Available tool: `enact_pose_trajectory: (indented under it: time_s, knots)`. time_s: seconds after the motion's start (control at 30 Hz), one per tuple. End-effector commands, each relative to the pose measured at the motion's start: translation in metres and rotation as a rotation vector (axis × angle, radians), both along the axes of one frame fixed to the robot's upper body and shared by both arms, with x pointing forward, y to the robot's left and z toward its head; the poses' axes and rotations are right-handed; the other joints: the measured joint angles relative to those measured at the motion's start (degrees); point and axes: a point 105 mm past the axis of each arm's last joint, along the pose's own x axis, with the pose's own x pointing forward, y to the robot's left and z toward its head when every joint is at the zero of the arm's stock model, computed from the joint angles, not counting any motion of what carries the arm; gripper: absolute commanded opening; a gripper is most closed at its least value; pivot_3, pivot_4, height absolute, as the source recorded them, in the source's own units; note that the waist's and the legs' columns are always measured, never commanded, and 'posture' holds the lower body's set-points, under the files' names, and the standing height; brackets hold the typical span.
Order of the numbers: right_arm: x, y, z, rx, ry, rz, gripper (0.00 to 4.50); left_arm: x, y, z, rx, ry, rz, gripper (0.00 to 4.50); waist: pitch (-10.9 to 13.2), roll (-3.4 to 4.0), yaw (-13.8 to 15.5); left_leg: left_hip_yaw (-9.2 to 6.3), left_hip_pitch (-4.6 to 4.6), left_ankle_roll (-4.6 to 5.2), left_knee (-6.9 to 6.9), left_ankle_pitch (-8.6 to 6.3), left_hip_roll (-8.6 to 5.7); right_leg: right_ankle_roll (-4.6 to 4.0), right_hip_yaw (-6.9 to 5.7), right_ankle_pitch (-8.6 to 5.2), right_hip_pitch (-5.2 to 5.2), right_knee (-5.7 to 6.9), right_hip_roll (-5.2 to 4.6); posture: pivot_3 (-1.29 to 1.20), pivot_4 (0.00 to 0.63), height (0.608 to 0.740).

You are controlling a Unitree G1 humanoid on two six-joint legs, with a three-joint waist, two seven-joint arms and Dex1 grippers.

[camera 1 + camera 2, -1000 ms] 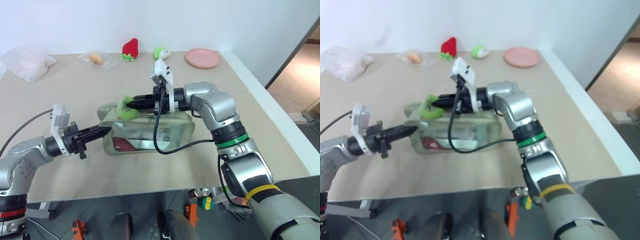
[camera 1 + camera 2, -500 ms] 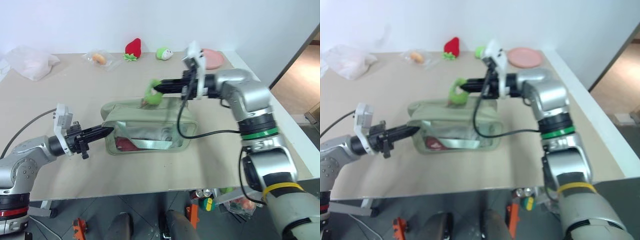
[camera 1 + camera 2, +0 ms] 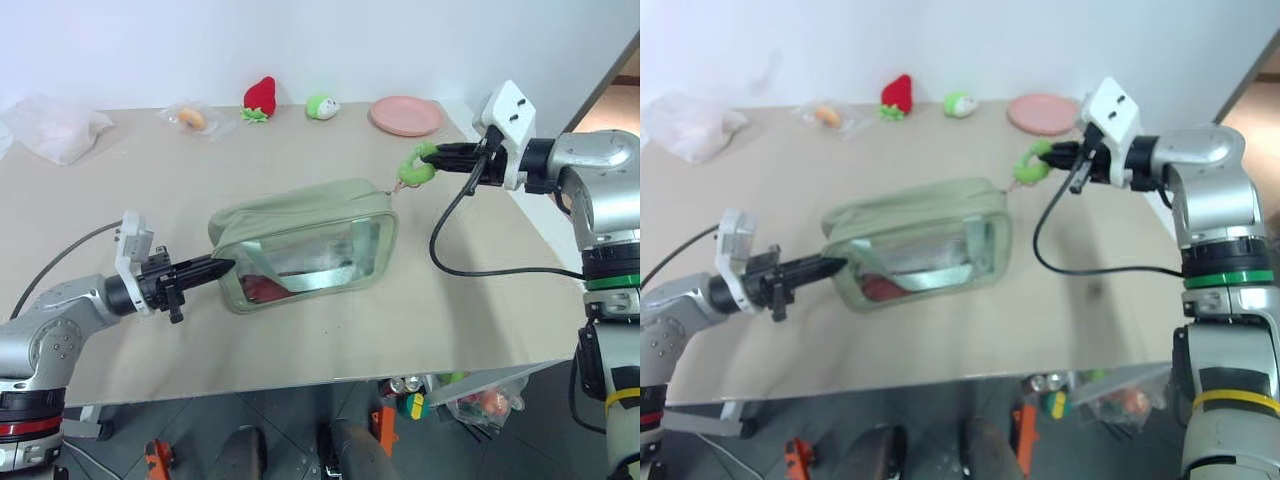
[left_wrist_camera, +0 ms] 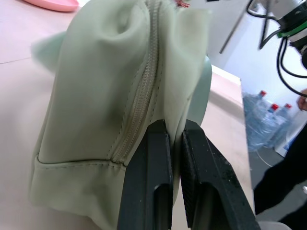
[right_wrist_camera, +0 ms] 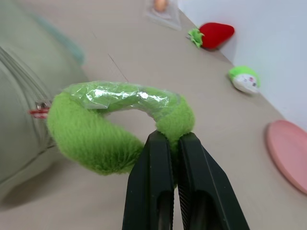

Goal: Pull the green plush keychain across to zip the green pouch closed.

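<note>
Green plush keychain (image 3: 417, 165) pinched by right gripper (image 3: 440, 156) toward table's (image 3: 120, 200) right edge, linked to green pouch (image 3: 300, 245) lying mid-table, left gripper (image 3: 218, 267) clamped on pouch's opposite end.

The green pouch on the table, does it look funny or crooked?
Yes. The green pouch lies askew, stretched between the left end effector, pinching one end, and the right end effector, pulling the fuzzy green ring off its other corner.

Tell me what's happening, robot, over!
Left claw shut on green pouch end. Right claw shut on green plush keychain, past pouch's far end. Zipper looks closed. Nothing in the way.
</note>
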Motion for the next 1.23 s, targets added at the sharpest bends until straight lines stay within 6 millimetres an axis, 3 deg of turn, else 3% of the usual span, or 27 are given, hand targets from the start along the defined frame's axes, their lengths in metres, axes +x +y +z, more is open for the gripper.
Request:
enact_pose_trajectory:
  time_s: [0.03,0.13,0.2,0.37,0.43,0.5,0.67,0.8,0.87,0.9,0.97,1.07,1.13,1.23]
  knots:
    - [-0.006,0.016,-0.067,-0.053,0.070,-0.003,0.05,0.002,0.015,0.003,-0.001,0.020,0.068,0.28,-0.07,-0.11,-0.03,-0.04,0.01,0.00,-0.04,0.00,0.03,-0.03,-0.05,-0.03,-0.01,0.00,0.01,0.00,0.150,0.740]
    - [-0.011,0.041,-0.101,-0.042,0.112,0.027,0.05,0.001,0.015,0.002,-0.004,0.033,0.075,0.28,0.14,0.26,-1.12,-0.06,0.10,0.00,-0.12,0.00,0.08,-0.09,0.10,-0.02,-0.09,0.12,0.11,0.00,0.150,0.740]
    - [-0.011,0.049,-0.112,-0.025,0.128,0.024,0.05,0.002,0.015,0.002,-0.005,0.038,0.079,0.28,0.16,0.46,-1.37,-0.05,0.19,-0.08,-0.12,0.05,0.08,-0.16,0.16,0.05,-0.12,0.19,0.15,0.00,0.150,0.740]
    - [-0.004,0.044,-0.094,0.054,0.123,-0.027,0.05,0.004,0.016,0.001,-0.004,0.054,0.103,0.28,0.10,0.36,-1.33,-0.05,0.31,-0.24,-0.08,0.18,0.08,-0.24,0.05,0.16,0.02,0.17,0.28,0.00,0.150,0.740]
    - [-0.005,0.038,-0.080,0.133,0.158,-0.033,0.67,0.005,0.017,0.001,-0.008,0.062,0.111,0.28,0.10,0.37,-1.32,-0.03,0.31,-0.24,-0.08,0.18,0.08,-0.24,0.05,0.16,0.03,0.17,0.30,0.00,0.150,0.740]
    - [-0.010,0.036,-0.064,0.199,0.166,-0.012,1.03,0.010,0.019,0.001,-0.026,0.076,0.137,0.85,0.11,0.38,-1.23,-0.03,0.28,-0.24,-0.09,0.18,0.07,-0.24,0.05,0.16,0.02,0.17,0.30,0.00,0.150,0.740]
    - [-0.032,0.032,-0.031,0.371,0.221,0.073,2.65,0.016,0.020,0.014,-0.085,0.051,0.157,2.39,0.11,0.36,-1.11,-0.07,0.12,-0.22,-0.13,0.17,0.07,-0.25,0.01,0.15,-0.05,0.10,0.29,0.00,0.150,0.740]
    - [-0.053,0.022,-0.026,0.425,0.314,0.112,3.95,0.017,0.020,0.030,-0.108,0.005,0.172,3.67,0.11,0.36,-1.06,-0.08,0.06,-0.22,-0.13,0.17,0.05,-0.22,-0.01,0.13,-0.07,0.08,0.23,0.00,0.150,0.740]
    - [-0.066,0.016,-0.024,0.447,0.372,0.132,4.46,0.015,0.024,0.041,-0.115,-0.030,0.191,4.28,0.11,0.36,-0.96,-0.09,0.04,-0.21,-0.13,0.16,0.04,-0.19,-0.03,0.11,-0.06,0.06,0.20,0.00,0.150,0.740]
    - [-0.072,0.014,-0.023,0.456,0.396,0.143,4.50,0.014,0.025,0.045,-0.111,-0.050,0.198,4.47,0.12,0.35,-0.88,-0.09,0.03,-0.21,-0.12,0.16,0.04,-0.19,-0.03,0.11,-0.06,0.06,0.19,0.00,0.150,0.740]
    - [-0.085,0.010,-0.022,0.459,0.434,0.168,4.50,0.013,0.029,0.043,-0.088,-0.009,0.212,4.47,0.12,0.35,-0.86,-0.08,0.02,-0.21,-0.12,0.16,0.01,-0.15,-0.01,0.10,-0.06,0.05,0.12,0.00,0.150,0.740]
    - [-0.096,-0.012,-0.013,0.483,0.416,0.114,4.50,0.001,0.052,0.007,0.126,0.113,0.275,4.47,0.12,0.36,-1.32,-0.09,0.08,-0.21,-0.12,0.16,-0.01,-0.10,0.10,0.12,-0.06,0.05,0.12,0.00,0.150,0.740]
    - [-0.100,-0.022,-0.013,0.489,0.412,0.069,4.50,-0.006,0.070,0.003,0.107,0.157,0.306,4.47,0.15,0.43,-1.30,-0.06,0.23,-0.18,-0.22,0.14,0.01,-0.15,0.17,0.07,-0.06,0.05,0.11,0.00,0.150,0.740]
    - [-0.103,-0.024,-0.018,0.498,0.415,0.046,4.50,-0.011,0.078,0.001,0.091,0.182,0.317,4.47,0.16,0.35,-1.15,-0.07,0.16,-0.18,-0.17,0.14,0.00,-0.19,-0.05,0.05,-0.06,0.05,0.15,0.00,0.150,0.740]
